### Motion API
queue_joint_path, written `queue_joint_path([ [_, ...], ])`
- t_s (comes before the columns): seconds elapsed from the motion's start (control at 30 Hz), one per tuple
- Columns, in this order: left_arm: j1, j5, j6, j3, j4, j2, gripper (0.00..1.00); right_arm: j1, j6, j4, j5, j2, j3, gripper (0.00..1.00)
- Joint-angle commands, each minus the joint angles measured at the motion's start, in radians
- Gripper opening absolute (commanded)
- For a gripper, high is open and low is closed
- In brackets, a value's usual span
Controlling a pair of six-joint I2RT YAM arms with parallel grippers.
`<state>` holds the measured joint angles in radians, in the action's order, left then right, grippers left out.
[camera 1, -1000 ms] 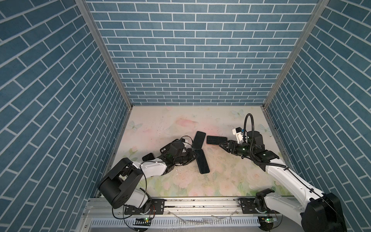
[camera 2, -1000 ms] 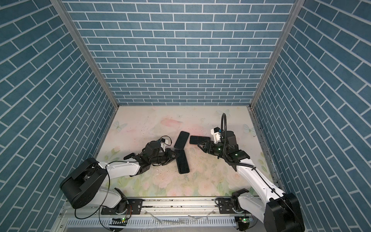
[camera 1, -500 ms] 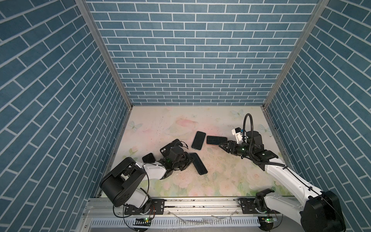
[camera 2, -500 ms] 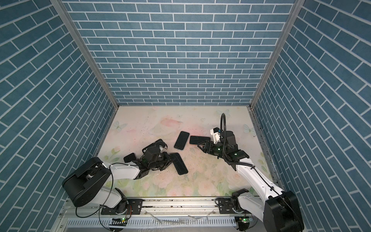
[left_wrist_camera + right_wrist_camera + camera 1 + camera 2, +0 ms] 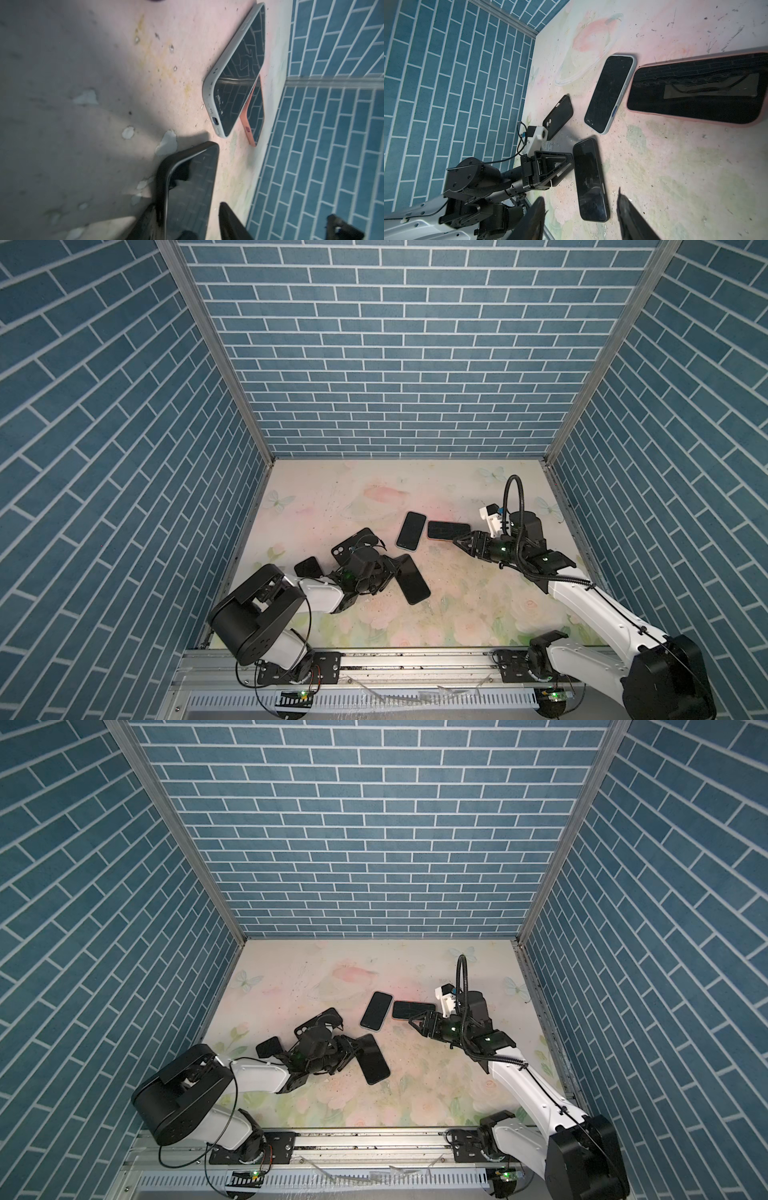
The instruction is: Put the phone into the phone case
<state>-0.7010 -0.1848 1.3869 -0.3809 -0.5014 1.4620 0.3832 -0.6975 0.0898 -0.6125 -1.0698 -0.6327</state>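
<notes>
Black phone (image 5: 412, 580) had swivelled; left end effector (image 5: 392, 570) had released it, right end effector (image 5: 458, 540) gaped empty; black case (image 5: 353, 540) lay unfilled.

The phone (image 5: 411, 578) lies right of my left gripper (image 5: 391, 568), the empty phone case (image 5: 351, 541) behind it (nearer the back wall (image 5: 395, 364)). One cased phone (image 5: 411, 531) lies left of a second cased phone (image 5: 446, 529), by my right gripper (image 5: 460, 543).

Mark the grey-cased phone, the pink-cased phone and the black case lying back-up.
grey-cased phone (image 5: 411, 531): in a top view, middle of its screen.
pink-cased phone (image 5: 695, 90): right wrist view, middle of its screen.
black case (image 5: 559, 115): right wrist view, middle of its back.
</notes>
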Motion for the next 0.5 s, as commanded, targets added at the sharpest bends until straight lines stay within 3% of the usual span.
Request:
queue_joint_path([
  [0.0, -0.003, 0.066, -0.077, -0.03, 0.233, -0.087, 0.62, -0.004, 0.047, 0.0, 0.014, 0.006, -0.007, 0.57],
  [0.13, 0.003, 0.195, -0.212, -0.153, 0.695, -0.249, 0.74, -0.003, 0.09, 0.051, 0.029, 0.005, -0.054, 0.57],
  [0.23, 0.016, 0.329, -0.28, -0.254, 1.027, -0.349, 0.78, -0.001, 0.133, 0.096, 0.037, -0.005, -0.101, 0.57],
  [0.37, 0.076, 0.412, -0.27, -0.313, 1.358, -0.43, 0.93, 0.008, 0.174, 0.125, 0.043, -0.042, -0.153, 0.57],
  [0.47, 0.131, 0.421, -0.246, -0.308, 1.484, -0.486, 1.0, 0.032, 0.192, 0.111, 0.051, -0.083, -0.175, 0.57],
])
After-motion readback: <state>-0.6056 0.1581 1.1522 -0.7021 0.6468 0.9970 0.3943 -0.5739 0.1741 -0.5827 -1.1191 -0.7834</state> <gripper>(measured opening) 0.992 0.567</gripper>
